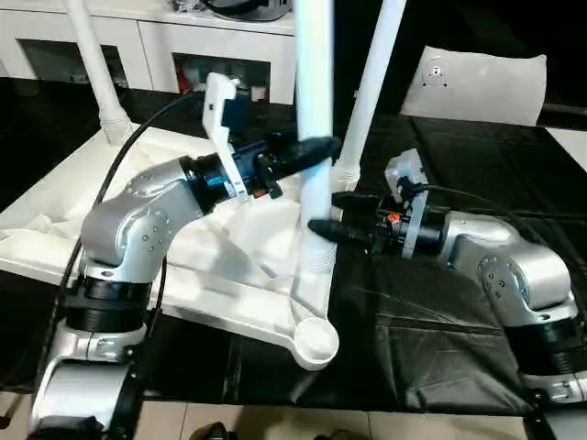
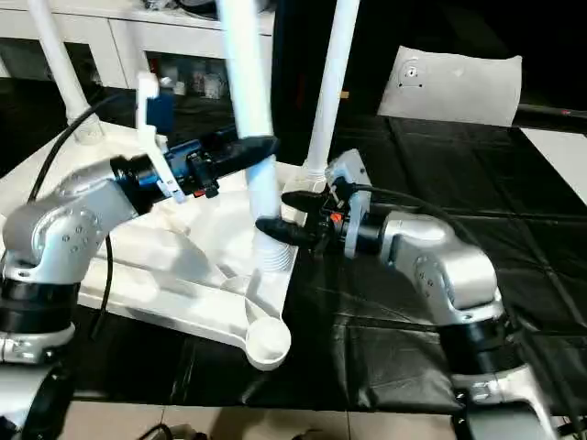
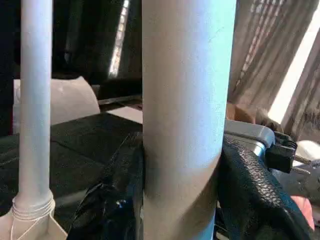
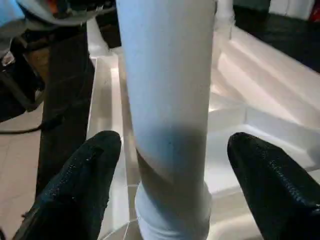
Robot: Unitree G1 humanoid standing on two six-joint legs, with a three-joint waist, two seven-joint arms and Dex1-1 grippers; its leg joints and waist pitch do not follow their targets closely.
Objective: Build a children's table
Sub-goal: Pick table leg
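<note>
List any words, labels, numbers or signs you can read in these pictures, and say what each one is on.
None can be read.
The flat white sheet at the back carries a small round mark, too small to tell whether it holds any text.
The leg, the tabletop and the left gripper and right gripper show no lettering.

All three upright legs, including the gripped leg (image 1: 315, 110), run past the top edge, their ends unseen.
</note>
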